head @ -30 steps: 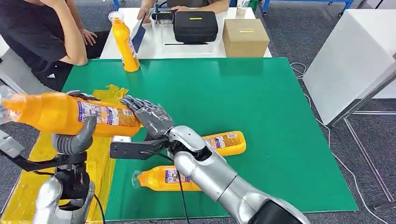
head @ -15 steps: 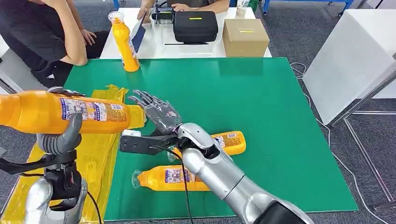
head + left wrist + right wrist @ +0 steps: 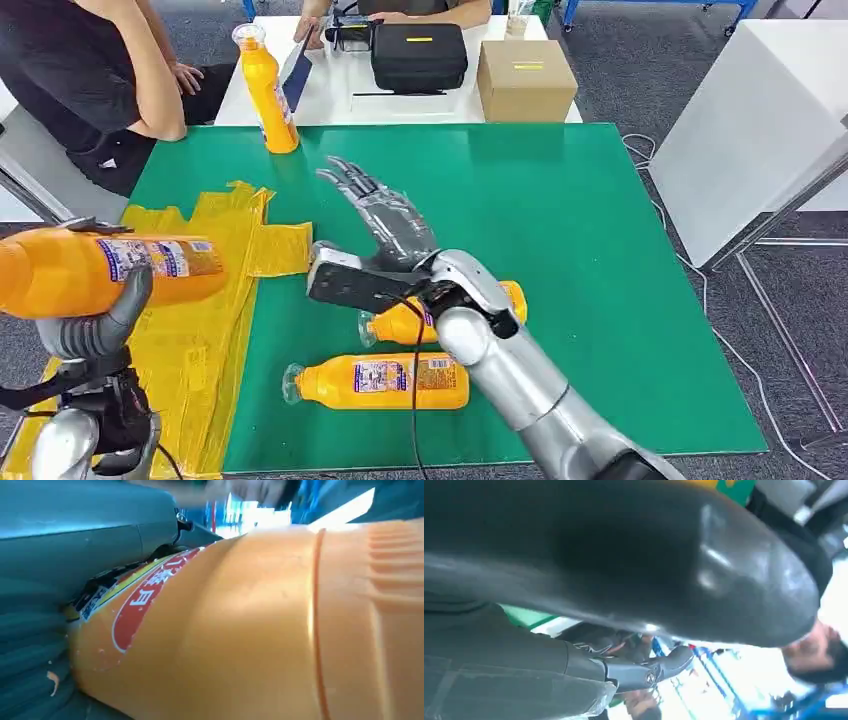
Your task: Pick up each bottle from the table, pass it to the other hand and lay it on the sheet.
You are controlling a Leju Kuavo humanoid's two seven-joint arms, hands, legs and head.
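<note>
Left hand [image 3: 95, 325], at the lower left of the head view, is clamped on an orange bottle [image 3: 105, 270]; its thick grey thumb curls up across the front of the body. That bottle lies level in the air, over the yellow sheet [image 3: 215, 300] and past its left edge. From the left wrist view the same orange body [image 3: 260, 625] sits pressed against the hand's grey cover, its red label facing the camera.

Lower centre, a second bottle [image 3: 380, 381] lies on its side on the green bench [image 3: 600, 250], clear cap toward the left. Just behind it a third bottle [image 3: 420, 318] also lies flat, partly hidden by the robot's right forearm. Both look filled with orange liquid.

Right hand [image 3: 385, 225] hangs above the middle of the bench, holding nothing, fingers stretched out and spread, pointing toward the upper left. In the right wrist view dark fingers [image 3: 649, 670] reach out, blurred; people show behind them.

Farther back, at the bench's far left edge, a fourth bottle [image 3: 268, 90] stands upright. Beyond it, on a white table [image 3: 330, 100], sit a closed black case [image 3: 418, 55] and a closed cardboard box [image 3: 525, 80]; what they hold cannot be told. A person's arm [image 3: 150, 80] leans in at the upper left.
</note>
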